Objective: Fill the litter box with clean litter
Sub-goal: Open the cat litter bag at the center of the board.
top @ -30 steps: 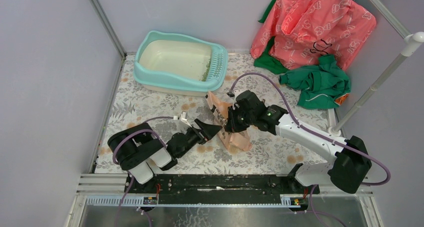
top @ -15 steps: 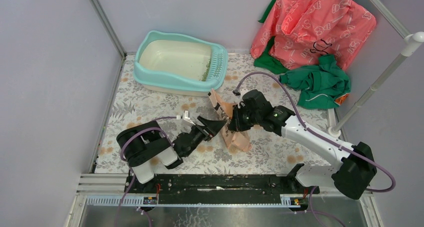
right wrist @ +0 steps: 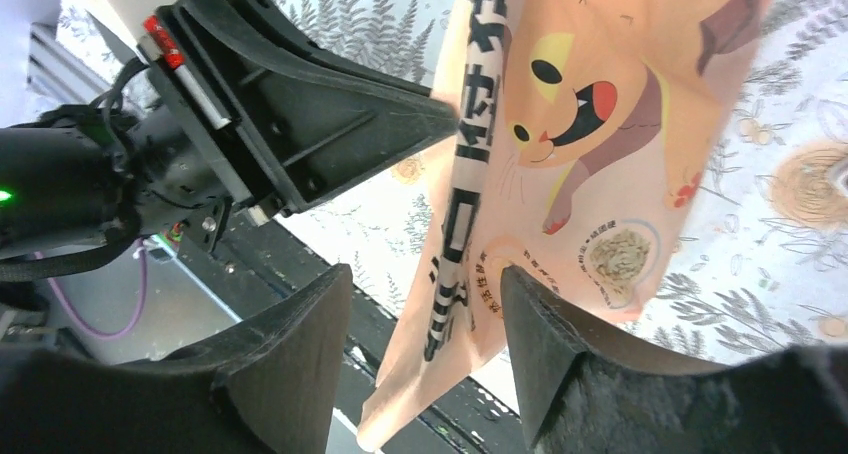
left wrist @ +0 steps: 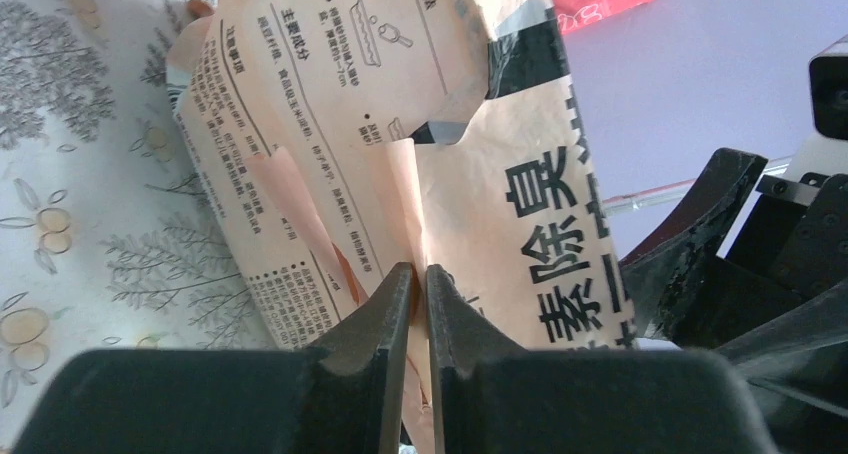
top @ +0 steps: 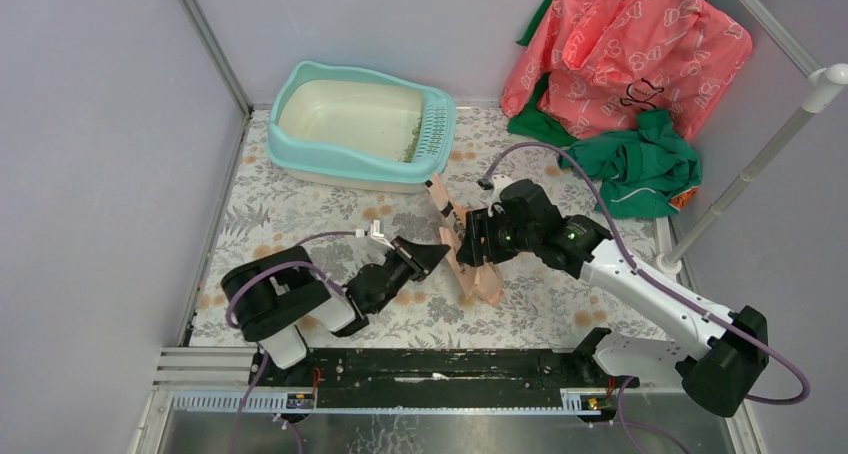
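Note:
The light-teal litter box (top: pixel 300 154) with its cream basin stands at the back left, and a thin streak of green clean litter (top: pixel 411 144) lies by its grille. A peach-pink printed paper bag (top: pixel 468 264) stands mid-table between both arms. My left gripper (top: pixel 436 255) is shut on a fold of the bag's edge (left wrist: pixel 405 189), the jaws pinching the paper in the left wrist view (left wrist: pixel 420 274). My right gripper (right wrist: pixel 425 279) is open, with the bag's lower part (right wrist: pixel 470 304) hanging loosely between the fingers.
A red-pink printed cloth (top: pixel 620 54) and a green cloth (top: pixel 635 164) are piled at the back right. A white pole (top: pixel 760 164) slants along the right side. Grey walls close in the floral mat (top: pixel 300 214). A black rail (top: pixel 440 364) runs along the near edge.
My left gripper closed on the bag's fold. My right gripper opened and let go of the bag, its arm shifting slightly right. The bag now stands more upright.

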Robot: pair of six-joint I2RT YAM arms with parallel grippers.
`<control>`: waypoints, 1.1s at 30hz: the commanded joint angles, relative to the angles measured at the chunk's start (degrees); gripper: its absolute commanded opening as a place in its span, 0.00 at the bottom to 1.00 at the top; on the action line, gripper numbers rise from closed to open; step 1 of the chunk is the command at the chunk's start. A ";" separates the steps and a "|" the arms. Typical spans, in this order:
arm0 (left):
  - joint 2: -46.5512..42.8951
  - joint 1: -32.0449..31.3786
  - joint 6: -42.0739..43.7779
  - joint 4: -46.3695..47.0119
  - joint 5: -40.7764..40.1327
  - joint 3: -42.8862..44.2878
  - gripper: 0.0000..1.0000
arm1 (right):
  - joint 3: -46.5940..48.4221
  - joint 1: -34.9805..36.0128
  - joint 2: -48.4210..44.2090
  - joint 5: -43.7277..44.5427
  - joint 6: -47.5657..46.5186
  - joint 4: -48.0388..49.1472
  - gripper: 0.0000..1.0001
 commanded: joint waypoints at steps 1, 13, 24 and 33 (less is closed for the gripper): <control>-8.68 -0.63 2.02 -11.56 1.58 4.07 0.15 | 4.53 -0.17 -3.19 5.78 -2.99 -5.29 0.64; -28.11 -0.96 6.24 -47.75 0.33 12.20 0.10 | 6.97 -0.05 -4.87 11.14 -4.49 -9.92 0.64; -38.87 -2.46 6.95 -74.18 -1.99 18.76 0.09 | 12.96 -0.09 -1.90 15.70 -5.22 -12.51 0.64; -43.49 -2.57 9.44 -85.69 -2.77 24.69 0.10 | 18.69 0.92 5.47 15.81 -6.43 -14.10 0.60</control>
